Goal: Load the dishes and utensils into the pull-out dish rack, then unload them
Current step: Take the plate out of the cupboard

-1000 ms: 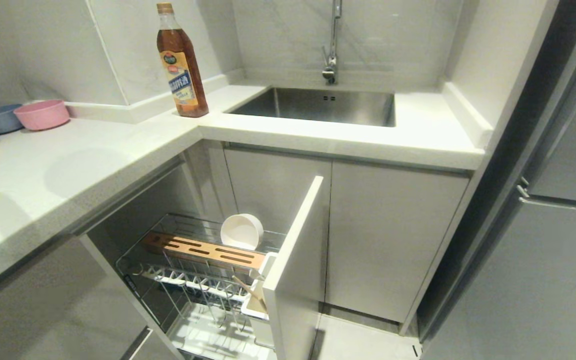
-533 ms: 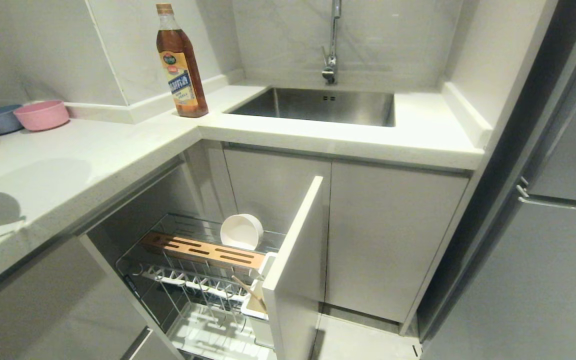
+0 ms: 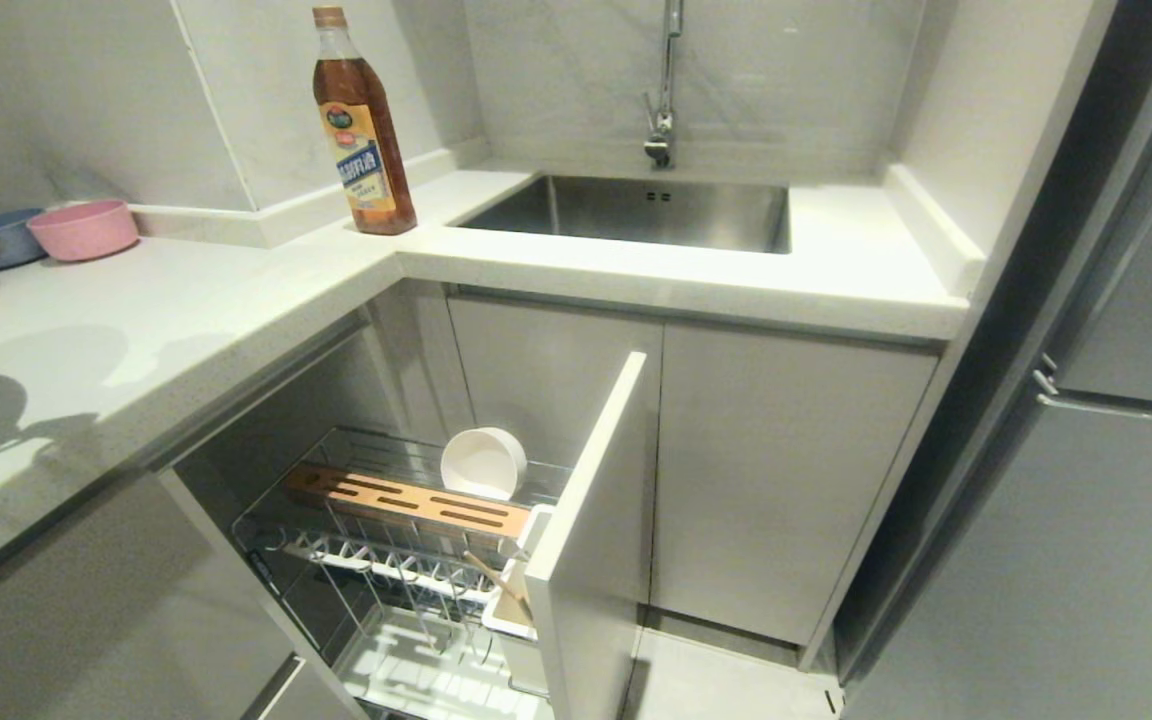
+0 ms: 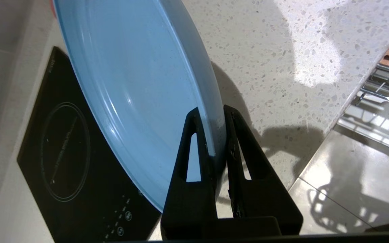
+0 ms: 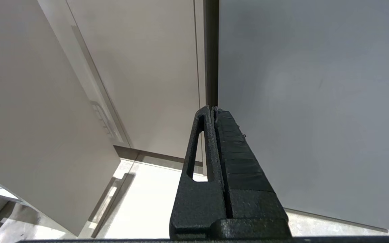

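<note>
The left arm is coming into the head view at its far left edge, where a moment ago there was only a shadow on the pale speckled stone counter (image 3: 186,320); that shadow is now spreading wider across the counter, so the load is judged to be travelling toward the open cabinet. The left gripper (image 4: 214,114) is pinching the rim of the wide, shallow light-blue plate (image 4: 130,77) between its two black fingers (image 4: 194,148), which are standing nearly together with only the rim's thickness between them. The plate is hanging on edge above the counter and a flat black glass induction hob (image 4: 56,162), clear of both. The chrome wire pull-out dish rack (image 3: 386,560) is standing drawn out below the counter with its white front panel (image 3: 586,520) swung forward; the small round white bowl (image 3: 483,462) is already lying on its side behind the slotted light-wood strip (image 3: 406,500), and thin wooden chopsticks (image 3: 501,585) are leaning in the white holder by the panel. The upright prongs are looking unoccupied, so seating the plate appears to be the loading step in hand. The right gripper (image 5: 213,109) is parked low beside the pale cabinet doors (image 5: 140,67), fingers pressed together on nothing.
</note>
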